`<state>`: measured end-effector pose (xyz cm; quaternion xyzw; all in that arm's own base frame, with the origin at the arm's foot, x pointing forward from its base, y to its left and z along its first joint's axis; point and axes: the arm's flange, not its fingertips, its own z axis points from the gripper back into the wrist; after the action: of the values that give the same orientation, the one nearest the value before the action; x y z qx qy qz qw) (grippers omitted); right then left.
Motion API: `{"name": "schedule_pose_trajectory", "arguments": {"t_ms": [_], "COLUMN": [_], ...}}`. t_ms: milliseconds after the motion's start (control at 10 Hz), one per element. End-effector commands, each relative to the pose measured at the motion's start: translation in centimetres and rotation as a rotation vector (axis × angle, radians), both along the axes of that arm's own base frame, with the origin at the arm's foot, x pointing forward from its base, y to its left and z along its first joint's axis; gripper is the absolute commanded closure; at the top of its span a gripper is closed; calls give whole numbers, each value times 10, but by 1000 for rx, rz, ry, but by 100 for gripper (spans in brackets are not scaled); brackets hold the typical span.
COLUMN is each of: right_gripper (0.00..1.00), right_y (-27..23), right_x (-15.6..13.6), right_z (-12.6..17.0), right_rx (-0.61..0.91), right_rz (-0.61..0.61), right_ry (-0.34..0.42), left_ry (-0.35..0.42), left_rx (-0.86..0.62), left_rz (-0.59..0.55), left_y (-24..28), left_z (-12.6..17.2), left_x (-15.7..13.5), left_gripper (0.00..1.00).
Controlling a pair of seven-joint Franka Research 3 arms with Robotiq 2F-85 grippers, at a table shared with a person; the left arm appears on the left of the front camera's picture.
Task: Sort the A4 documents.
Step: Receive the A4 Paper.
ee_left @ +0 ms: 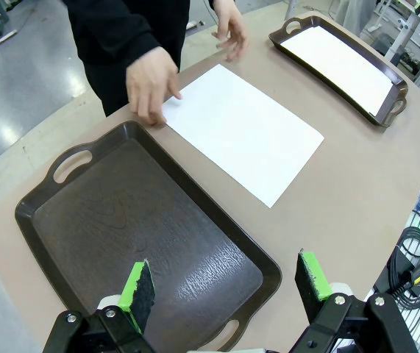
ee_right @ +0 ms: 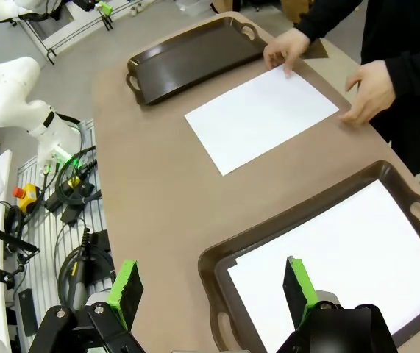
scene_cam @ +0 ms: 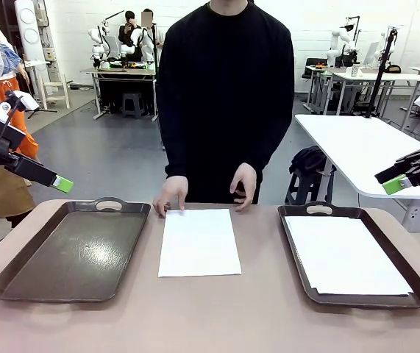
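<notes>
1. A rounded tan table (scene_cam: 217,316) fills the foreground, with a grey workshop floor and white benches behind it.
2. Two dark brown trays lie on it: the left tray (scene_cam: 70,254), bare inside, and the right tray (scene_cam: 357,257), carrying paper.
3. I count one loose A4 sheet (scene_cam: 198,241) flat on the table between the trays, touching neither.
4. The right tray holds a paper stack (scene_cam: 346,254); from the front its near edge looks layered, possibly two or more sheets, but I cannot count them.
5. A person in black stands at the far side. One hand (scene_cam: 171,197) rests fingertips on the loose sheet's far left corner; the other hand (scene_cam: 243,185) hangs near its far right corner, and I cannot tell whether it touches.
6. My left gripper (ee_left: 224,283) hovers over the near end of the left tray, jaws spread, holding nothing.
7. My right gripper (ee_right: 211,285) hangs above the near corner of the right tray, jaws wide apart and empty.
8. My right wrist view cuts off the stack's near end behind my own fingers.
</notes>
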<state>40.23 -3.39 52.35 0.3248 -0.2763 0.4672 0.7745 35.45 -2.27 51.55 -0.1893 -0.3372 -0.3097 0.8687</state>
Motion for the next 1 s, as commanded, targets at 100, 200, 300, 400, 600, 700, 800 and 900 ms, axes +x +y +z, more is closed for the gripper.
{"name": "schedule_pose_trajectory", "arguments": {"t_ms": [100,200,300,400,600,700,800,900], "right_gripper": [0,0,0,0,0,0,0,0], "right_y": [1,1,1,1,1,1,1,1], "right_x": [0,0,0,0,0,0,0,0], "right_z": [0,0,0,0,0,0,0,0], "right_rx": [-1,-1,-1,-1,-1,-1,-1,-1], "right_rz": [3,3,3,3,3,3,3,3], "right_ry": [-4,-4,-4,-4,-4,-4,-4,-4], "left_ry": [-4,-4,-4,-4,-4,-4,-4,-4], "left_rx": [-11,-11,-11,-11,-11,-11,-11,-11], "left_rz": [-14,-14,-14,-14,-14,-14,-14,-14], "left_y": [2,2,2,2,2,2,2,2], "left_z": [-2,-2,-2,-2,-2,-2,-2,-2], "left_x": [1,1,1,1,1,1,1,1], "left_gripper": [0,0,0,0,0,0,0,0]}}
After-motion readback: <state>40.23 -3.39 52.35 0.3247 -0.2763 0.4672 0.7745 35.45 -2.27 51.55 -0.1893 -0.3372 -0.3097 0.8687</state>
